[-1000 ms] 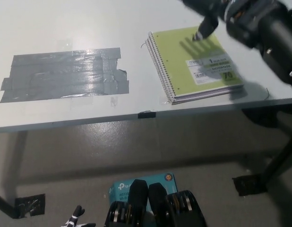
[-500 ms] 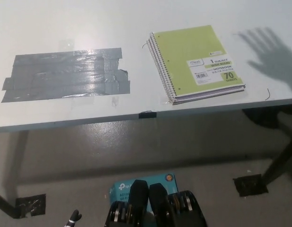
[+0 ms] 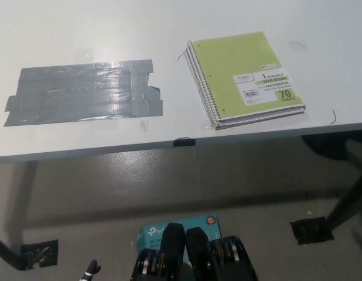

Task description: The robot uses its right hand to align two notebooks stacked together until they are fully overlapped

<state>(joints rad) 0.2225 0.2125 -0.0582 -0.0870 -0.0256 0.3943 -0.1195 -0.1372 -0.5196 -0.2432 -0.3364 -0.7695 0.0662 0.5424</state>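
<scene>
Near the bottom edge, a sliver of the left hand shows low at left; can't tell its state. On the floor under the table: a teal box. Right hand is gone from view, and its shadow too; a second ago it hovered over the notebooks. They sit at the table's near right edge, green cover up, looking close to fully overlapped, so alignment is probably done. Left of them: a grey tape patch. Nothing blocks the stack.
</scene>
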